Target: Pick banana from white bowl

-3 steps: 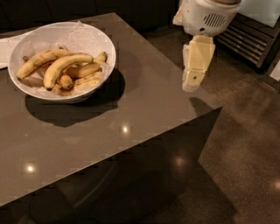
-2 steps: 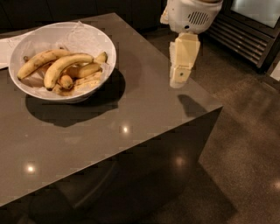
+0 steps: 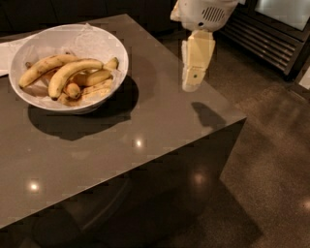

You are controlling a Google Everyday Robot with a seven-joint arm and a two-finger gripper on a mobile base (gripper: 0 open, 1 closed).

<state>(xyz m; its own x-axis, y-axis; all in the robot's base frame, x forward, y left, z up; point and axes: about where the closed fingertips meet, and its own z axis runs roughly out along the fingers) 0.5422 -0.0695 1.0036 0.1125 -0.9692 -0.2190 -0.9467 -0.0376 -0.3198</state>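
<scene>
The white bowl (image 3: 117, 48), lined with crinkled white paper, stands at the back left of the dark table (image 3: 145, 121). Several bananas lie in it. The long, curved, bright yellow banana (image 3: 72, 73) lies on top in the middle. A brown-speckled long banana (image 3: 44, 68) lies just behind it, and short stubby ones (image 3: 95, 77) lie to its right. My gripper (image 3: 192, 83) hangs from its white wrist (image 3: 206, 13) above the table's right part. It points down, to the right of the bowl and well apart from it, with nothing in it.
A white sheet (image 3: 6, 54) lies at the table's left edge behind the bowl. The table's right edge and front corner (image 3: 242, 118) drop to a polished floor (image 3: 271, 160). A metal slatted rack (image 3: 271, 38) stands at the back right.
My gripper has moved slightly left above the tabletop, closer to the bowl. The bowl and bananas have not moved.
</scene>
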